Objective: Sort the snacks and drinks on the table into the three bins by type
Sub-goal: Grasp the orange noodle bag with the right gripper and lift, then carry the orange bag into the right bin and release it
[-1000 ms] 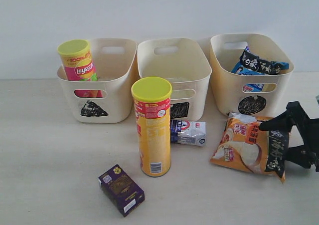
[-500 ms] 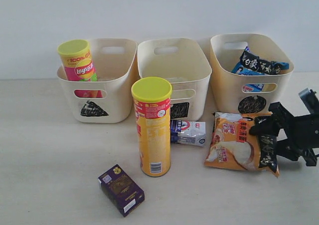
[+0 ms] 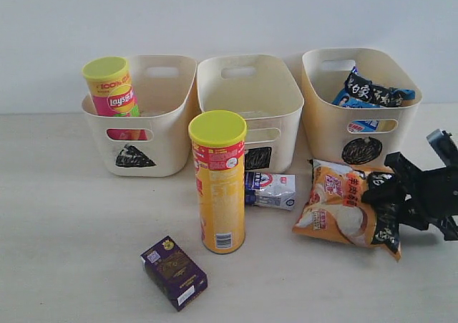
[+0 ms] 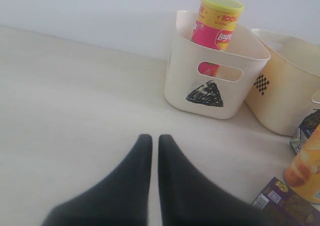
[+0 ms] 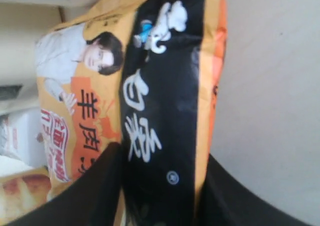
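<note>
Nearest me, the small purple cardboard box is lying flat on the pale wooden bench, where it was a second ago. Just behind it the tall yellow cardboard chip tube with a yellow-green lid is standing upright, also unmoved.

To the right, my right end effector is now clamping the black end of the crinkled orange-and-black noodle packet. A second ago its fingers were spread wide around that end. Since then the packet has been slid a little to the left and turned more on edge. I cannot tell whether it is clear of the bench. In the right wrist view the two fingers are pressing the packet's black band from both sides.

The small white-and-blue pouch is lying between the tube and the packet, untouched.

My left end effector is hanging over bare bench, fingers almost touching and holding nothing.

At the back, the three cream plastic tubs are sitting in a row. The triangle-marked tub is holding a pink-and-yellow chip tube. The square-marked tub is in the middle. The circle-marked tub is holding a blue noodle packet.
</note>
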